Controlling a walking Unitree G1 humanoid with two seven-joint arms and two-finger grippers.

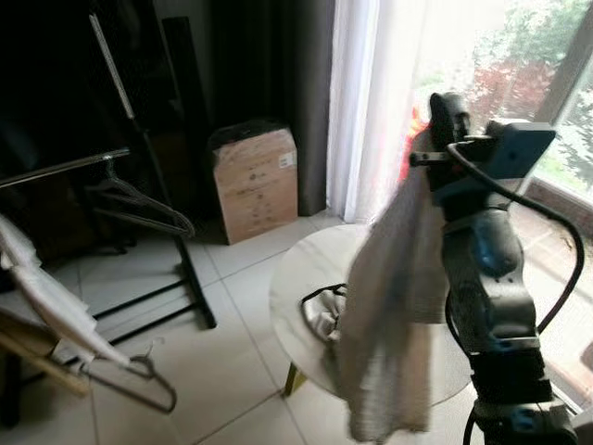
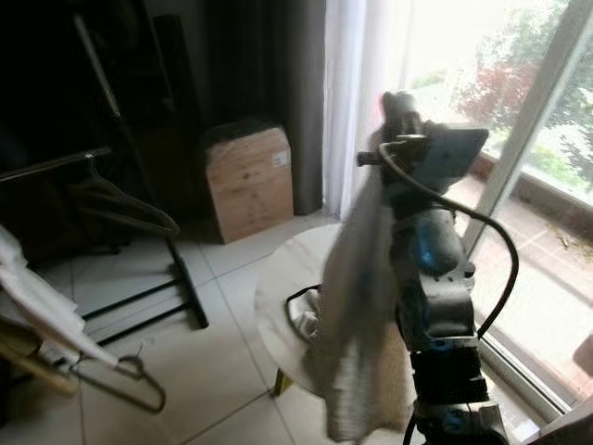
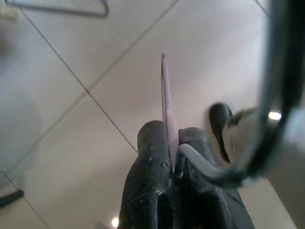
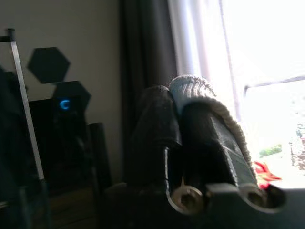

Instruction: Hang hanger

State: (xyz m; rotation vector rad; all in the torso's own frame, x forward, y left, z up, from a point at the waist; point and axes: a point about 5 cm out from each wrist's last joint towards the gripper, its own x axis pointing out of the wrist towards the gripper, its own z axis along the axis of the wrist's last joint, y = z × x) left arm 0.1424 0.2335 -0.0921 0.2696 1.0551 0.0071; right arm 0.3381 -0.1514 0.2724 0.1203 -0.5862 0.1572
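Right gripper is up at the right of the frame, jaws clamped on a grey cloth that droops over the round table. Left gripper is pinched shut on the wire hanger, out of the head view's frame. From the wrist view its wire runs roughly upright, hook curling sideways. The grip looks thin to me, so the hanger could twist or slip before reaching the rail.
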